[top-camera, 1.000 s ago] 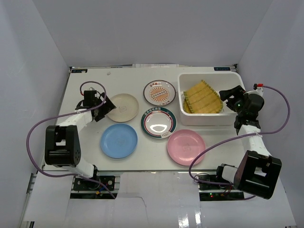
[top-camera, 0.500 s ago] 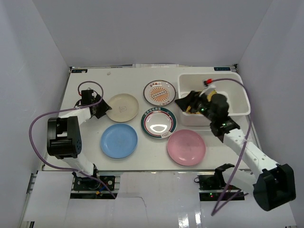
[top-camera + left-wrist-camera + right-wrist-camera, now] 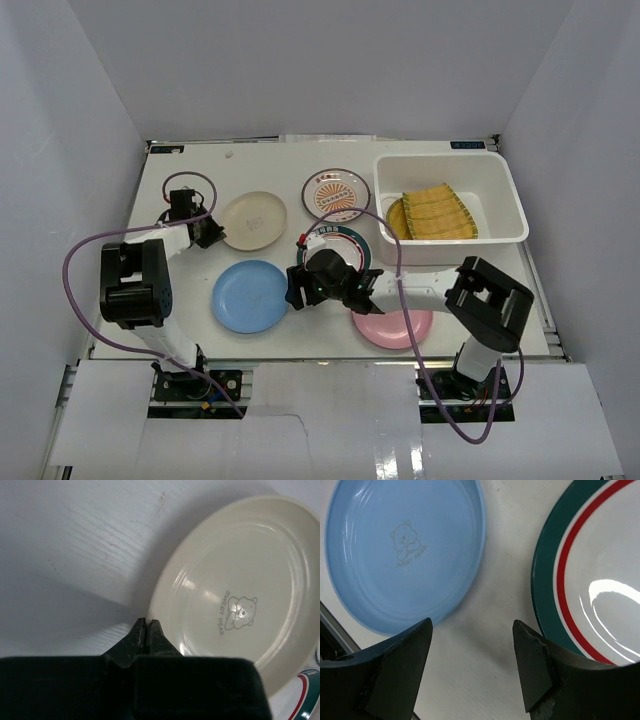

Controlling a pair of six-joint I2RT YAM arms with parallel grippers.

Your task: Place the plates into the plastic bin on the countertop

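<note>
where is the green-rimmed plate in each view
top external: green-rimmed plate at centre, near edge hidden by the right arm
left wrist: green-rimmed plate is a rim sliver, bottom right corner
right wrist: green-rimmed plate fills the right side
shared landmark: blue plate left of it in top and right wrist; cream plate links left wrist

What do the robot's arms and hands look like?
Both are white with chunky black joints: the left arm and the right arm. A purple cable loops off each. The left hand and right hand are black, each with two wedge-shaped fingers.
</note>
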